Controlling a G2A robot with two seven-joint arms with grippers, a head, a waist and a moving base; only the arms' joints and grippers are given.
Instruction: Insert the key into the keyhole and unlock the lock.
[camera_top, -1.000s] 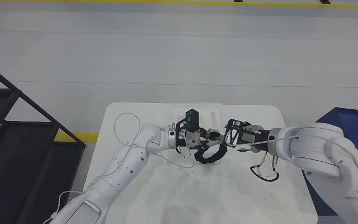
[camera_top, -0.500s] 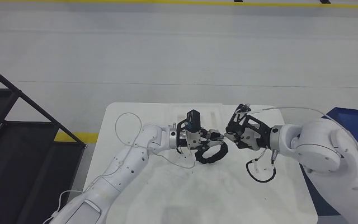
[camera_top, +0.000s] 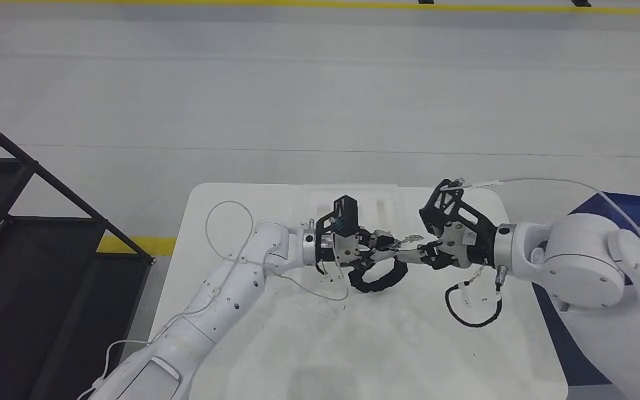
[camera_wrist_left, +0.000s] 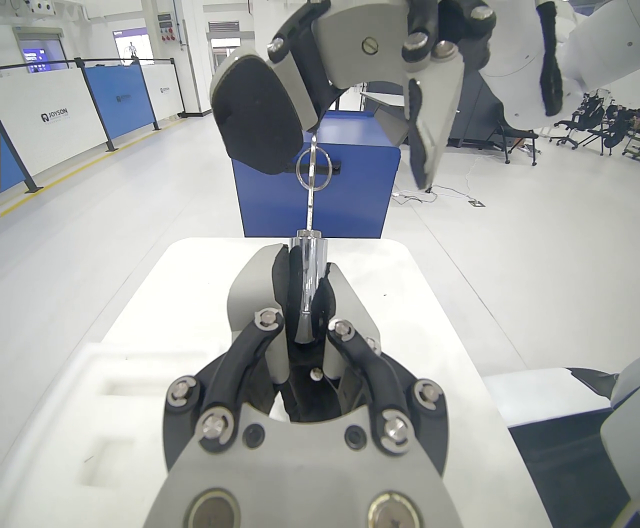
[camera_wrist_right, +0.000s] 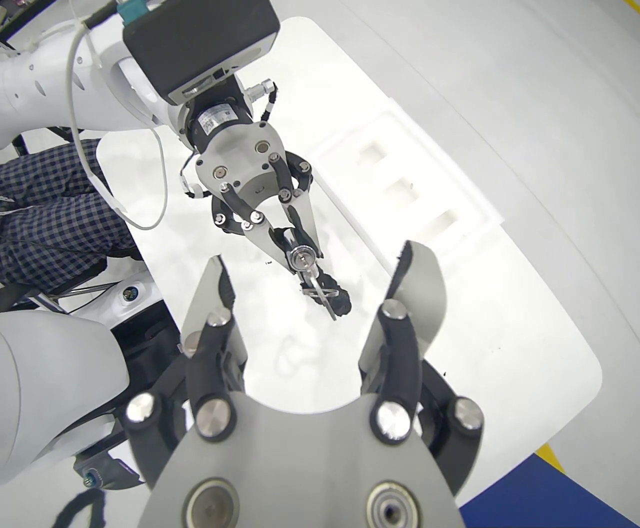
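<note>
Top view, table: white table (camera_top: 300, 340) beneath both arms; left gripper (camera_top: 392, 243) and right gripper (camera_top: 428, 248) facing tip to tip above its middle.
Left gripper (camera_wrist_left: 306, 265): closed tight on the lock, nothing else between the pads.
Left fingers (camera_wrist_left: 250, 285): one on each side of the chrome barrel, black pads pressed against it.
Lock (camera_wrist_left: 311, 250): chrome cylinder, standing out past the left fingertips, keyhole end turned toward the right fingers; seen end-on in the right wrist view (camera_wrist_right: 300, 257), pinched between the same two fingers.
Key (camera_wrist_left: 310, 200): blade seated in the keyhole, in line with the barrel, head pointing away from the left fingertips; how deep, cannot tell.
Key ring (camera_wrist_left: 314, 169): thin wire loop through the key's head, hanging free between the two grippers.
Right gripper (camera_wrist_right: 312, 252): spread wide, gripping nothing.
Right fingers (camera_wrist_left: 260, 115): well apart; key's head close beside the black pad of one, touching or not cannot be told; other finger well clear of it.
Cable (camera_top: 378, 280): black loop, below the left fingers, over the table.
Foam tray (camera_wrist_right: 425, 200): white, with rectangular recesses, flat on the table, off to one side of both sets of fingers, touched by neither.
</note>
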